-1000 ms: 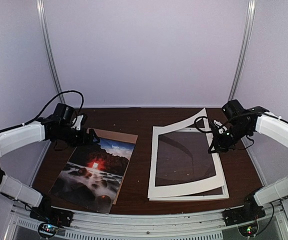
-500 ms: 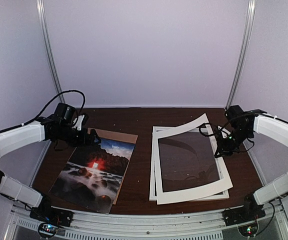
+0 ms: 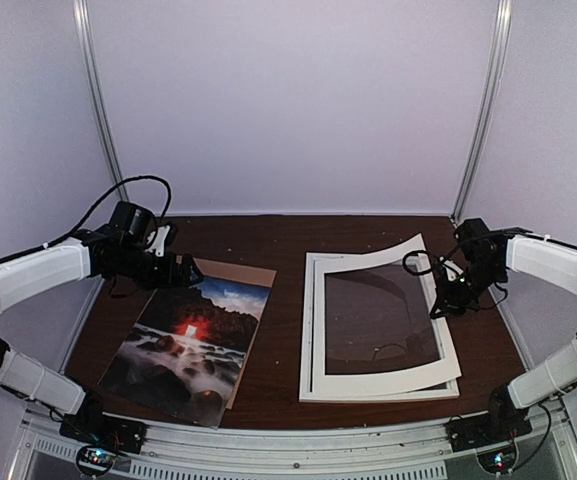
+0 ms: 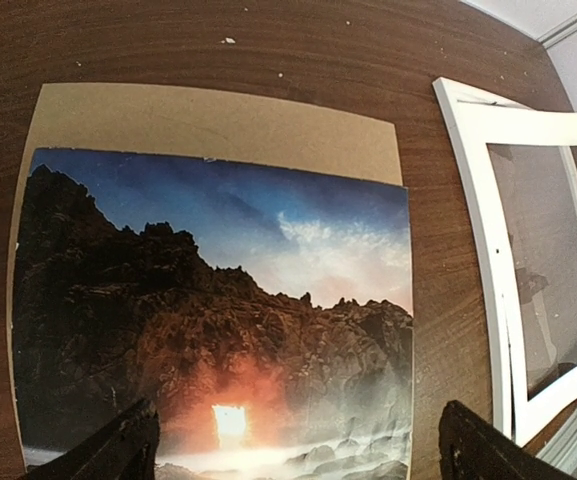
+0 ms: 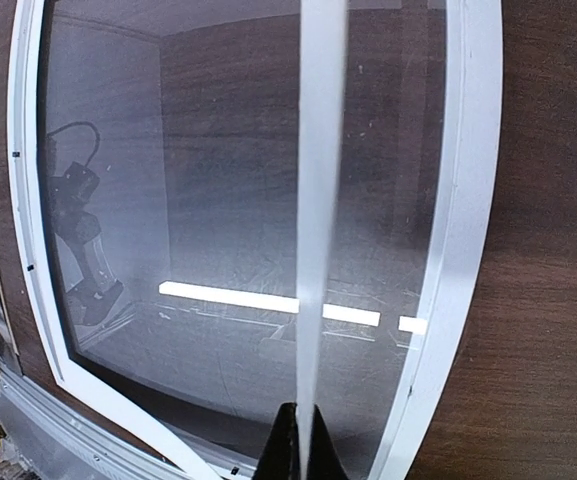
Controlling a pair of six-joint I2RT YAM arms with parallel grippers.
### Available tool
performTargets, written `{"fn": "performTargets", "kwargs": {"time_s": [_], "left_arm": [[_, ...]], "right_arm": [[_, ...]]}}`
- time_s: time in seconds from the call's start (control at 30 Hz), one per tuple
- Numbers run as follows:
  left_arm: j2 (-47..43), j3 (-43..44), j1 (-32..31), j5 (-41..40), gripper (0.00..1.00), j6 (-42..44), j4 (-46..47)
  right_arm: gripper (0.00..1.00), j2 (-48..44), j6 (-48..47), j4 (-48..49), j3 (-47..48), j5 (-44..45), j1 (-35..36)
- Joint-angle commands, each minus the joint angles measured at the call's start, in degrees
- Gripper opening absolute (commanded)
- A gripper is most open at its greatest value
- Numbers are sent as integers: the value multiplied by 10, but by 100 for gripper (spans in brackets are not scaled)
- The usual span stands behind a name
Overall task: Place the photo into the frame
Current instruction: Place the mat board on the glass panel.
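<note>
The photo (image 3: 188, 340), a dark sunset print, lies at the left on a brown backing board (image 3: 240, 271). My left gripper (image 3: 178, 272) hovers open over the photo's far end. In the left wrist view its fingers (image 4: 118, 452) straddle the photo (image 4: 218, 320). The white frame (image 3: 305, 330) with its glass lies flat at the right. My right gripper (image 3: 444, 300) is shut on the right edge of a white card mat (image 3: 378, 254) that arches over the frame, far edge lifted. The right wrist view shows the mat edge-on (image 5: 318, 200) in the shut jaws (image 5: 303, 445), above the frame (image 5: 468, 200).
The brown backing board (image 4: 218, 125) sticks out beyond the photo's far edge. The frame's glass (image 5: 218, 200) reflects the arm and a light strip. Bare wooden table (image 3: 283, 300) separates photo and frame. White walls enclose the table on three sides.
My right gripper has pulled the mat rightward and a little nearer, so it now sits straighter over the frame, still arched. The left arm has barely moved.
</note>
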Motion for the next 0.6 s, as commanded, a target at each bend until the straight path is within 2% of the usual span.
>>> {"fn": "performTargets", "kwargs": {"time_s": [0.0,0.57], "left_arm": [[5,26,-5,-8,98,4,1],[0,22,-6,-13,98,2,-2]], "right_arm": [[0,13,7,29,-12,-20,-5],[0,27,17,63,-26,-7,-6]]}}
